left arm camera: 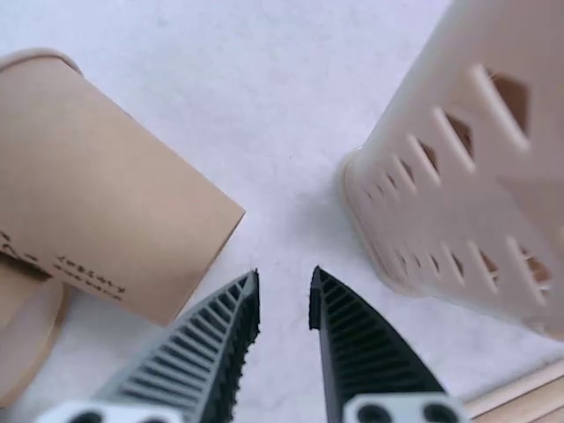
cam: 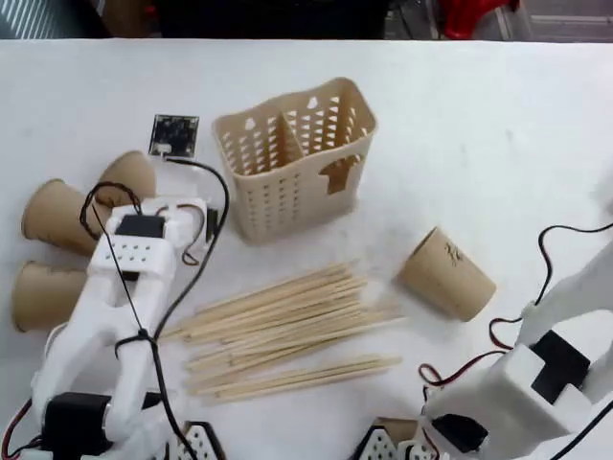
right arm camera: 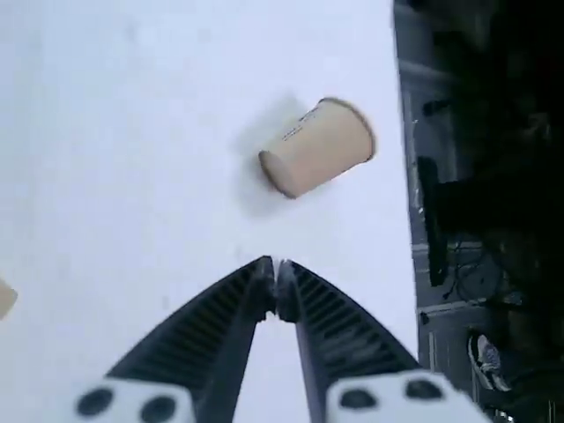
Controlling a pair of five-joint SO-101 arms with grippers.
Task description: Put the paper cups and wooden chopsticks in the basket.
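Brown paper cups [cam: 55, 217] [cam: 446, 274] lie on their sides flanking the upright beige basket [cam: 287, 182], wooden chopsticks [cam: 287, 326] piled before it.

Basket [left arm camera: 441, 176] half off-frame (cup [left arm camera: 97, 194] likewise)

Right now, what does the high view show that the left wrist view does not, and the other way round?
The high view adds the whole pile of wooden chopsticks, the lone paper cup lying apart from the other cups, the two compartments of the basket and a small circuit board. The left wrist view adds the left claw, its fingers slightly apart over bare table between a lying cup and the basket wall. Both share the basket, lying cups beside it and chopstick ends.
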